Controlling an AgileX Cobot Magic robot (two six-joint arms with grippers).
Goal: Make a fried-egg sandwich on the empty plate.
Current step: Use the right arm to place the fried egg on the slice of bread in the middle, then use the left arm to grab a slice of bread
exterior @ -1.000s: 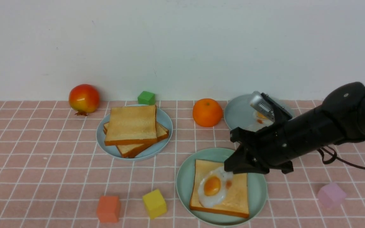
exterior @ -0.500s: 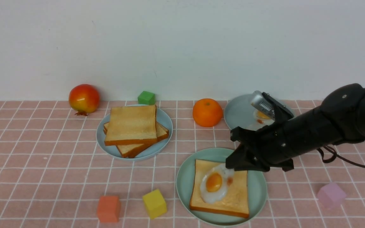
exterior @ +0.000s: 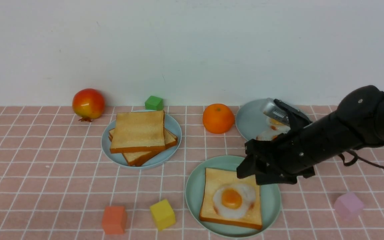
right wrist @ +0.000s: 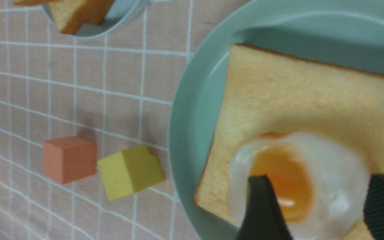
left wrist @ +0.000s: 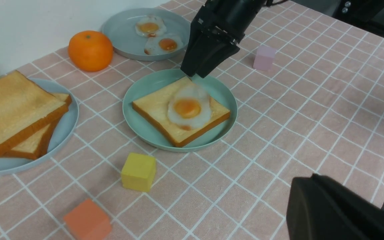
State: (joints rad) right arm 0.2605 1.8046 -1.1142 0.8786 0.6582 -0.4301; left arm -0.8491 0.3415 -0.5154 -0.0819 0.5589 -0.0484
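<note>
White egg [exterior: 234,200] flat on toast [exterior: 216,181], lower centre; right pincer [exterior: 251,177] spread above. I lift straight up, then fetch top slice [exterior: 138,130], left of centre.

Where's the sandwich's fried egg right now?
In the front view, the fried egg lies on the toast slice on the mint-green plate, right of centre, just beneath the right gripper.

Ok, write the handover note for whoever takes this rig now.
Right hand: open, empty, just above the fried egg.
Left hand: shut, away from the plates.
Done: one toast slice lies on the mint-green plate, with the egg on it.
Left: take a slice from the toast stack on the light-blue plate and lay it over the egg.
</note>
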